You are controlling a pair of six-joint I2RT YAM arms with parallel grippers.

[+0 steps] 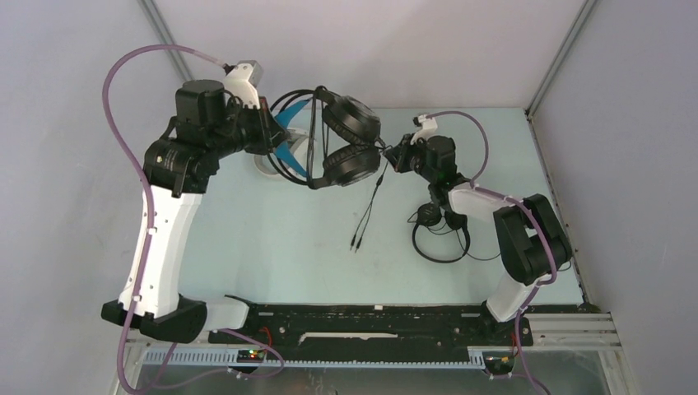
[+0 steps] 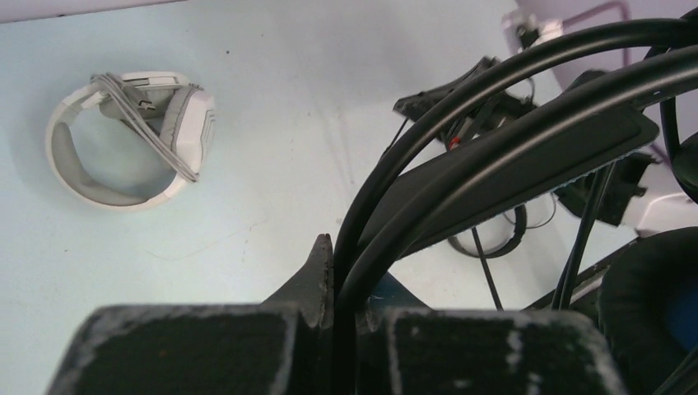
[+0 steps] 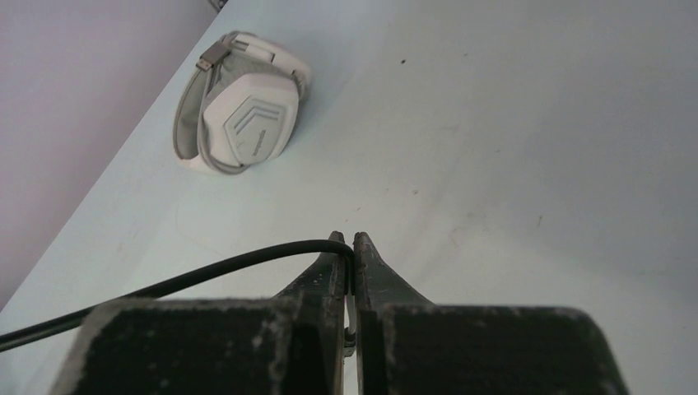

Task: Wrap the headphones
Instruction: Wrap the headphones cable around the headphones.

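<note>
Overhead, left arm: left gripper [image 1: 267, 132] is clamped on the headband of the black headphones [image 1: 350, 140], which hang lifted above the far side of the table [image 1: 272, 247].
Overhead, right arm: right gripper [image 1: 393, 155] pinches their cable [image 1: 370, 206] close to the ear cups; the rest dangles, with the plugs down near the table.
Overhead, other sets: slim black headphones [image 1: 440, 239] lie under the right arm; white headphones [image 1: 265, 169] are mostly hidden below the left gripper.
Overhead, risk: the loose cable tail could drag and snag on the slim set while winding.
Left wrist, grip: the jaws are nearly together around thin headband hoops; the white set lies apart, with its grey cable wound around it.
Left wrist, risk: the hoops are narrow, so the heavy cups could swing and twist the band out of the jaws.
Right wrist, grip: the jaws are closed on the cable at the very fingertips.
Right wrist, risk: a pull under tension could slide the thin cable off the tips, and the wrap would fall slack.
</note>
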